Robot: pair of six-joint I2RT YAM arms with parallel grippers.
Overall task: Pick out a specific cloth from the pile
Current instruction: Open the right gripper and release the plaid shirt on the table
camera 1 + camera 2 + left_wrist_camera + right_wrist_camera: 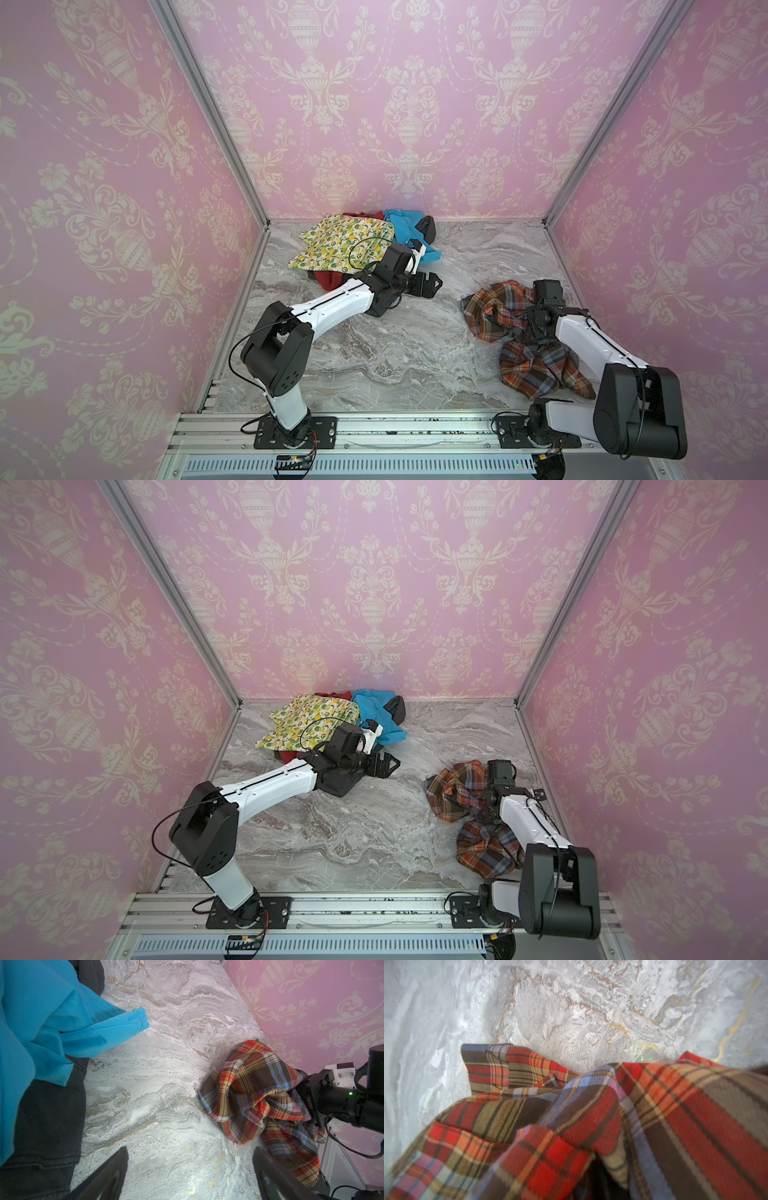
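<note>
Top views both show the plaid cloth crumpled at the right side of the marble bench, well apart from the pile by the back wall. The right arm reaches into its folds. The right fingers are buried in fabric, so I cannot tell whether they grip. The left fingers stand wide apart, holding nothing, just beside the pile's blue garment and black garment.

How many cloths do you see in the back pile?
4 showing in the pile: lemon-print cloth left, blue cloth right, black cloth beside it, red cloth underneath; more may be buried.
</note>
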